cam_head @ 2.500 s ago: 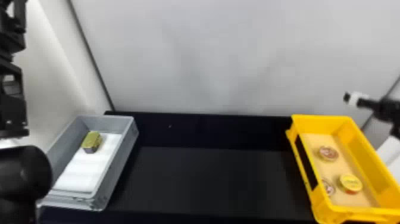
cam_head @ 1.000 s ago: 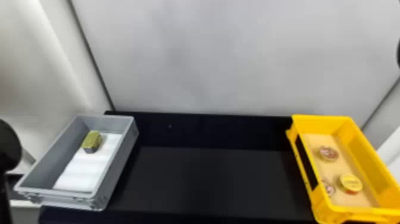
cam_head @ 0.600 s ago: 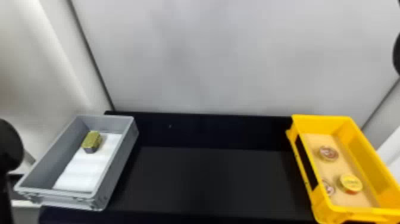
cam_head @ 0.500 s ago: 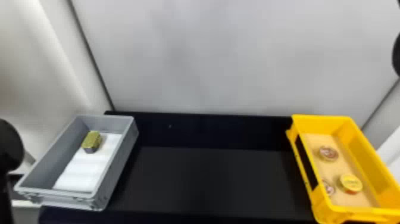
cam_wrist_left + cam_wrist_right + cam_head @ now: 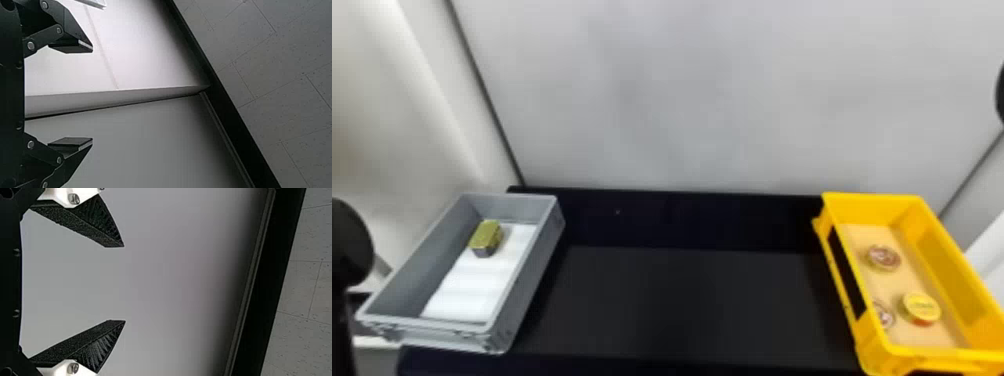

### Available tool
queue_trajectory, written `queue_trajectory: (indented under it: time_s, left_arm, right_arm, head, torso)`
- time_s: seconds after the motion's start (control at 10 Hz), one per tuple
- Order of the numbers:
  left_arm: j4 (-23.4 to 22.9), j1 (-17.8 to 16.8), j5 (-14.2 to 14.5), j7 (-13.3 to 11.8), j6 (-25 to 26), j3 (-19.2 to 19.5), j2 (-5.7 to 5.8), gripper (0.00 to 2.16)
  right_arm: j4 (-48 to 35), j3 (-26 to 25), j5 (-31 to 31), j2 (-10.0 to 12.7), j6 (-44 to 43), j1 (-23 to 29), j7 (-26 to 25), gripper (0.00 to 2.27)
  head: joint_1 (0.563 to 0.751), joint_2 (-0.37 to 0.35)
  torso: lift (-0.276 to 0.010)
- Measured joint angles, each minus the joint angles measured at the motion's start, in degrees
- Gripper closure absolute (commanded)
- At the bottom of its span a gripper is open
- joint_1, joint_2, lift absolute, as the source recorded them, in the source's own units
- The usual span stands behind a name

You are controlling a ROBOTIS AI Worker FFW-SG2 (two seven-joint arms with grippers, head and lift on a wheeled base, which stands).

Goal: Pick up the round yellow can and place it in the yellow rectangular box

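In the head view the round yellow can (image 5: 922, 307) lies in the near part of the yellow rectangular box (image 5: 874, 201), on its tan bottom, with no gripper touching it. My left gripper (image 5: 92, 95) stands open and empty in its wrist view, facing pale wall panels and the ceiling. My right gripper (image 5: 124, 284) is open too, nothing between its textured fingers, before a plain grey wall. Black parts of the arms show at the left and right edges of the head view.
Two other round cans share the yellow box: a reddish one (image 5: 883, 256) farther back and one (image 5: 885, 317) partly behind the left wall. A grey box (image 5: 527, 295) at the left holds a greenish-gold block-shaped can (image 5: 486, 237) on white lining. A black table (image 5: 682, 300) lies between the boxes.
Since the oldest frame, the left arm has drawn back at the left edge, uncovering the grey box's near corner. The dark right arm part has moved out past the right edge. Boxes and cans are unmoved.
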Motion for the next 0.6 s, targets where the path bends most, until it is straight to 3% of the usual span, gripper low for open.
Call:
queue_trajectory:
  time_s: [0.6]
  left_arm:
    - [0.0, 0.2, -0.2, -0.1, -0.2, 0.0, 0.39, 0.41]
  right_arm:
    - [0.0, -0.1, 1.2, 0.1, -3.1, 0.4, -1.8, 0.42]
  head:
    - [0.694, 0.054]
  torso:
    - [0.000]
